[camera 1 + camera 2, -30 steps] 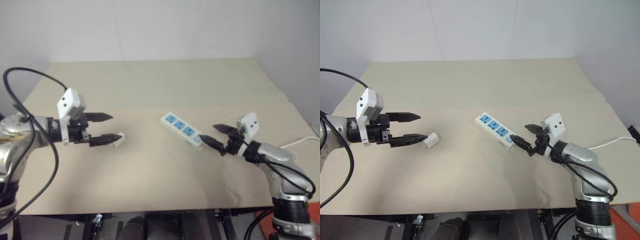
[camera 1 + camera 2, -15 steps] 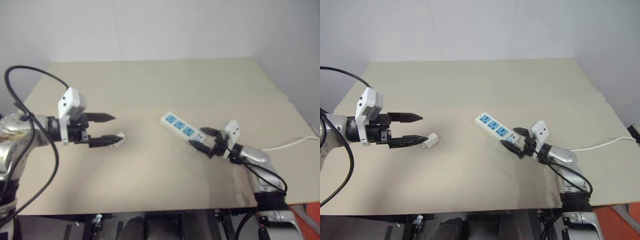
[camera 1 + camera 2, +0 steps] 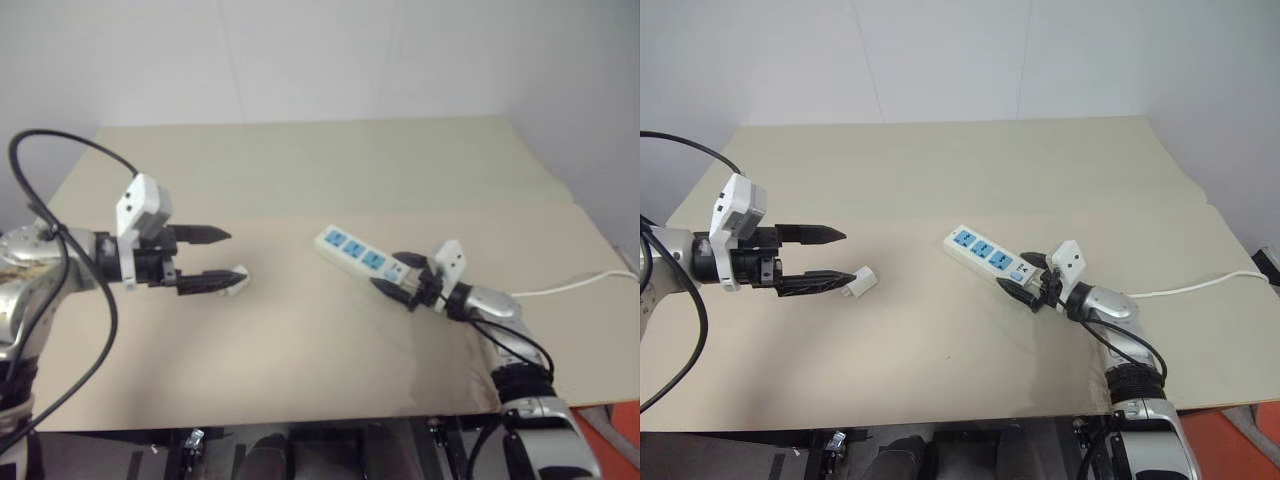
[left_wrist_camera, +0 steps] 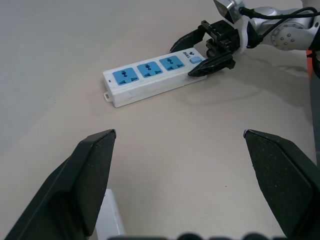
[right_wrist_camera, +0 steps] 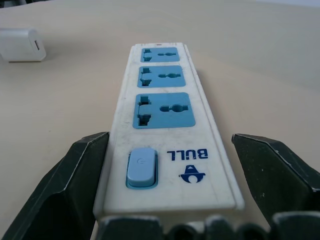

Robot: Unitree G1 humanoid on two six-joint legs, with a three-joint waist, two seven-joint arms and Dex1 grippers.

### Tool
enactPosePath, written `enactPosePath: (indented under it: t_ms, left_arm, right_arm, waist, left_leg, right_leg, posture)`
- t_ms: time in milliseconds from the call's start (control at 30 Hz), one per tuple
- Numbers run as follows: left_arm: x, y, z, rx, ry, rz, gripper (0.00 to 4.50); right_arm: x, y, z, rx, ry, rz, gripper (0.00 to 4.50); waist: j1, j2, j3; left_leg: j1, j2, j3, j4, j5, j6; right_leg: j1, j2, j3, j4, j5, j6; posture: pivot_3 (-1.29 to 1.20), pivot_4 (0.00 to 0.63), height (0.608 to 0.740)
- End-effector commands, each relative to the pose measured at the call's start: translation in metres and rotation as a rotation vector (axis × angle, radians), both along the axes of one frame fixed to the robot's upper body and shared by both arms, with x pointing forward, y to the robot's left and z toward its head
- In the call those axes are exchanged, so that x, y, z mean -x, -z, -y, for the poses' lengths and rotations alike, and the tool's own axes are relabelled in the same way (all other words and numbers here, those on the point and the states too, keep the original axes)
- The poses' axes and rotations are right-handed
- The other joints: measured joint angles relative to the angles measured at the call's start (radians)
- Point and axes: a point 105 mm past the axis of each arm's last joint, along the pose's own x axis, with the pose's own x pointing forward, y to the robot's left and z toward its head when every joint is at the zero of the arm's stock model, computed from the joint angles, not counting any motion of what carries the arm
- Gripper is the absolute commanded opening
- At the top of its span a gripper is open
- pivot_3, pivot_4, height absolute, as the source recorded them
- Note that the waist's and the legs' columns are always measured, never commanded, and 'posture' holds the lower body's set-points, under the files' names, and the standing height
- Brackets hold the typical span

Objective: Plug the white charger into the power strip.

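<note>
A wide, flat beige tabletop (image 3: 970,170) fills the scene. Behind it stands a plain, pale grey-white wall (image 3: 940,55), evenly lit.

- Beige table (image 3: 970,170), matte, seam across far part.
- On it: power strip (image 3: 981,252) w/ 3 blue sockets, angled, right of centre; thin cord (image 3: 1200,287) off to right edge.
- White charger (image 3: 864,280) flat on left half, well apart from strip.

Strip (image 3: 355,253) lies mid-frame; right gripper (image 3: 395,279) straddles its switch end. Charger (image 3: 237,281) lies below open left gripper (image 3: 222,256).
</note>
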Motion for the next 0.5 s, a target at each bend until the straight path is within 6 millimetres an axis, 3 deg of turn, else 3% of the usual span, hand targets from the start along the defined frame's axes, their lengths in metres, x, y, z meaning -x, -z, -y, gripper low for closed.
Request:
enactPosePath:
  t_ms: [33,500]
  left_arm:
    - [0.001,-0.01,0.0,-0.004,0.008,0.037,4.5]
    - [0.001,-0.01,0.001,0.0,0.004,0.043,4.5]
  right_arm:
    - [0.002,0.003,-0.007,0.013,-0.041,0.009,4.47]
    - [-0.003,0.018,-0.013,0.048,-0.064,-0.036,4.47]
  waist:
    - [-0.001,0.0,0.0]
    - [-0.009,0.0,0.0]
  left_leg:
    - [0.0,0.0,0.001,0.0,0.0,0.0]
    - [0.004,0.011,0.012,0.0,-0.001,0.001]
  right_leg:
    - [0.0,0.0,0.001,0.0,0.0,0.0]
    - [0.0,0.011,0.011,-0.001,0.004,-0.002]
  posture:
    - [0.0,0.15,0.74]
    - [0.0,0.15,0.74]
